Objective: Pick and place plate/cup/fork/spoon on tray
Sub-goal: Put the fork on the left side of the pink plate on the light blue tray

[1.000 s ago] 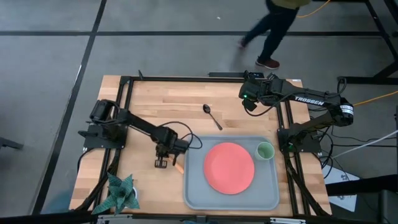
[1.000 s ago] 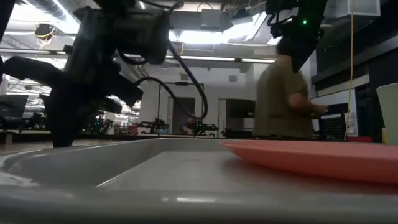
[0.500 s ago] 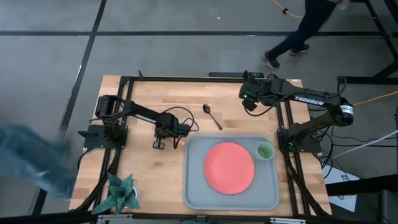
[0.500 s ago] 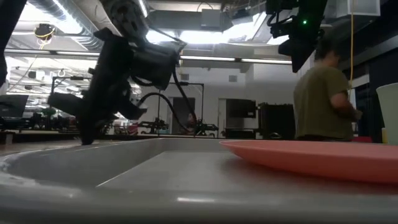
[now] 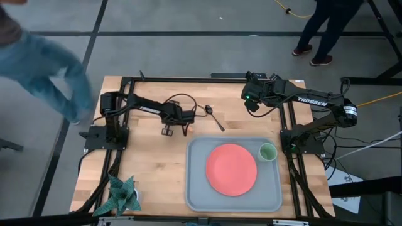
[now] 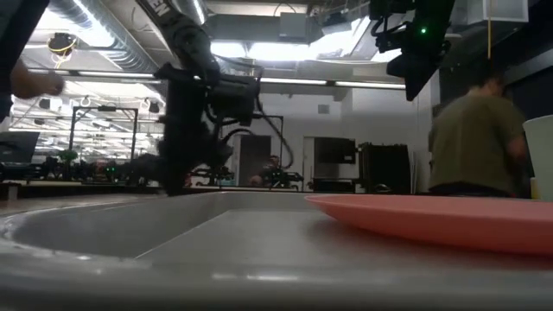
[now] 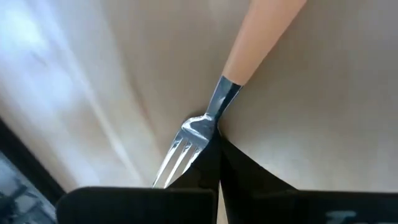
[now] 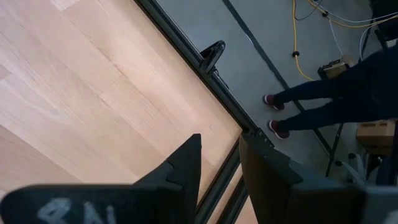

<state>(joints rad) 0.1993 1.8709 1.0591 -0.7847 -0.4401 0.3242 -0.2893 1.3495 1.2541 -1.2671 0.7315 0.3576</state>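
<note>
High view: the left gripper [image 5: 186, 127] hangs over the middle of the tabletop, near the tray's [image 5: 196, 188] far left corner, its fingers clamped on the fork [image 7: 208, 118]. The spoon [image 5: 214, 117] lies just beyond. The plate [image 5: 231, 169] and cup [image 5: 268, 151] sit in the tray. The right gripper [image 5: 252, 105] waits, slightly parted, at the far right edge.

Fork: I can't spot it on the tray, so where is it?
The fork is gripped in the left pincer, above the table left of the spoon, beyond the tray.
</note>
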